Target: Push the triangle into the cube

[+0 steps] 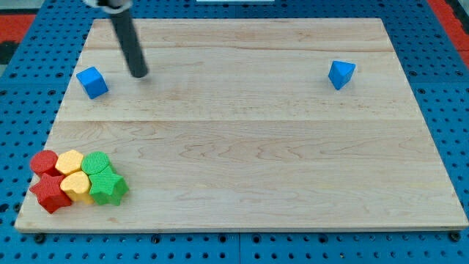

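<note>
A blue cube [92, 81] sits near the view's left edge of the wooden board [249, 147]. A blue triangle [341, 73] sits far off at the view's upper right. My tip [139, 74] rests on the board just right of the cube, a short gap apart, and far left of the triangle. The dark rod rises from the tip to the view's top left.
A tight cluster sits at the view's bottom left: two red blocks [45, 163] [50, 191], two yellow blocks [70, 160] [75, 185], and two green blocks [95, 162] [108, 185], the lower red and green star-shaped. Blue pegboard [454, 110] surrounds the board.
</note>
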